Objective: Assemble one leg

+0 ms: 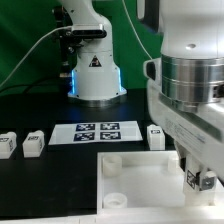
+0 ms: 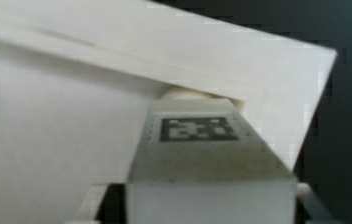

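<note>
My gripper is shut on a white leg with a square tag on its face. It holds the leg over the near corner of the big white plate on the exterior view's right. In the wrist view the leg runs out from between my fingers, and its far end meets a round socket at the plate's corner. Whether the end is seated in the socket is hidden. Three more legs lie on the black table: two at the exterior view's left and one behind the plate.
The marker board lies behind the plate. The robot's base stands at the back with cables beside it. My own arm fills the exterior view's right side.
</note>
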Tool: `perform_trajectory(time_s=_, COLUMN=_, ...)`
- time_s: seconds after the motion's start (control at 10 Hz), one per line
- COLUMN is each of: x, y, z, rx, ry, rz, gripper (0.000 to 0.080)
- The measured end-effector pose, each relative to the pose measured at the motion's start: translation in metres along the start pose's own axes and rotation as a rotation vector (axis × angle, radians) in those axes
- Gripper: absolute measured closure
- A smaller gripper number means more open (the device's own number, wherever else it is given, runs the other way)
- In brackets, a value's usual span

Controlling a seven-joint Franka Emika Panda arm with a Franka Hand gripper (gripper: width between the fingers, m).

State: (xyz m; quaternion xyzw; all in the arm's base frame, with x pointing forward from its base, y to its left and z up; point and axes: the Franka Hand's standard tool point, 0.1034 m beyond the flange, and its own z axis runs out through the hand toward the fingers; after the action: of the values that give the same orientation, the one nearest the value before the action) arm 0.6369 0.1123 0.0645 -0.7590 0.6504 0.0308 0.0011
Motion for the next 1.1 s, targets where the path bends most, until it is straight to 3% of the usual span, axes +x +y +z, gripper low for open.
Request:
perform_trajectory(time_s=0.2, x=0.002, y=0.002, z=0.000, rx=0.018, ry=-0.025, rz=0.176, gripper=0.0507)
perform_trajectory(time_s=0.6, x=0.001, y=0.004, z=0.001, rx=0.010, ry=-0.032, rz=0.269, gripper=0.0505)
perform_trajectory(time_s=0.7, x=0.001, y=0.004, z=0.001, rx=0.010, ry=-0.032, rz=0.269, gripper=0.0295)
perform_trajectory(time_s=0.8, x=0.001, y=0.004, z=0.001, rx=0.010, ry=-0.032, rz=0.269, gripper=0.0295)
perform_trajectory(time_s=0.9, x=-0.001, y=0.004, z=0.001, rx=0.015, ry=-0.033, rz=0.266, gripper=0.0181)
perform_trajectory(time_s=1.1, x=-0.012, y=0.014, z=-0.005, rx=0.032, ry=-0.037, rz=0.247, gripper=0.0159)
